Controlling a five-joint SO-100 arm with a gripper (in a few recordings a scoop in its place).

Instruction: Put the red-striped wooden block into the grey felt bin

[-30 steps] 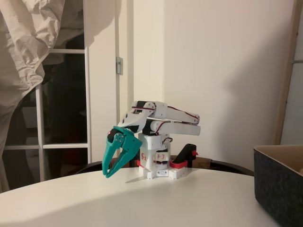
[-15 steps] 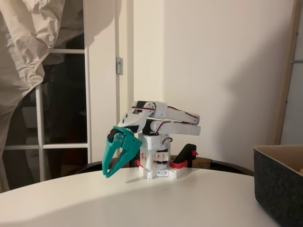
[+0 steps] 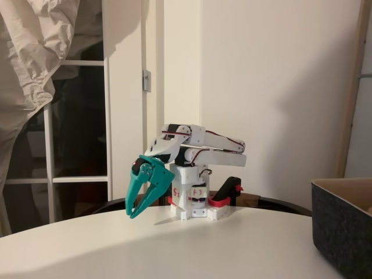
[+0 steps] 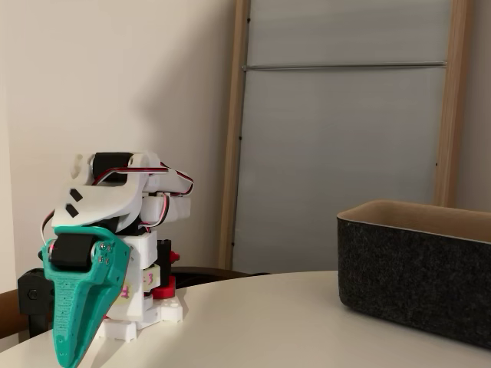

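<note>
The red-striped wooden block is out of view. The grey felt bin (image 3: 343,232) stands on the white table at the right edge; its dark wall and tan lining rim (image 4: 414,280) show in both fixed views. My arm is folded low over its white base (image 3: 192,197). The teal gripper (image 3: 132,214) hangs to the left of the base, tips pointing down well above the table, fingertips together and nothing between them. In a fixed view the gripper (image 4: 69,359) is at the lower left, far from the bin.
The round white table (image 3: 174,250) spreads between arm and bin. A red-and-black clamp (image 3: 228,195) holds the base at the table's far edge. Behind are a wall, a glazed door (image 3: 75,145) and a draped sheet (image 3: 35,64).
</note>
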